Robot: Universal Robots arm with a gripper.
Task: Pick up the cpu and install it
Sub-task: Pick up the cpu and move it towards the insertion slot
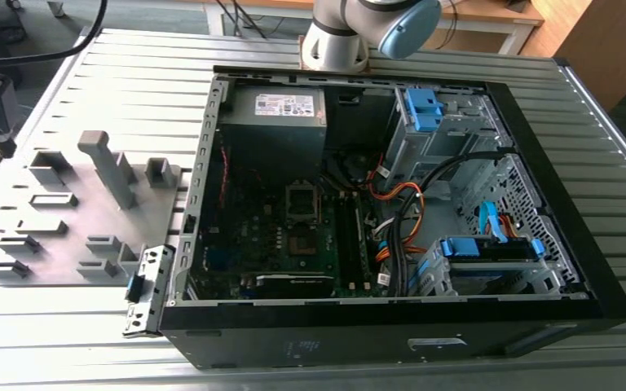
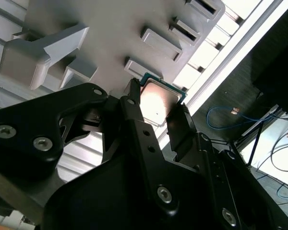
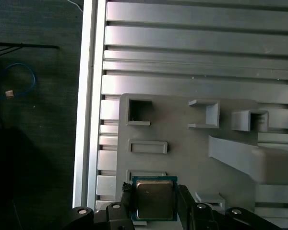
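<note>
While my claw (image 3: pixel 154 192) pinches the cpu (image 3: pixel 154 201) by opposite edges over the tray (image 3: pixel 182 153), at the exterior view's left, I'd judge a gentle, level grip best, tilting nothing before the case (image 1: pixel 400 326).

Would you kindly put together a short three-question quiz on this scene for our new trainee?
1. True or false: the claw has a finger on each of two opposite edges of the cpu.
2. In the first wrist view, what is seen right behind the cpu? A) the grey tray B) the motherboard socket C) a blue drive bay
3. Fill in: in the exterior view, the computer case lies flat with its side panel ____.

Key: 1 true; 2 A; 3 off (open).
</note>
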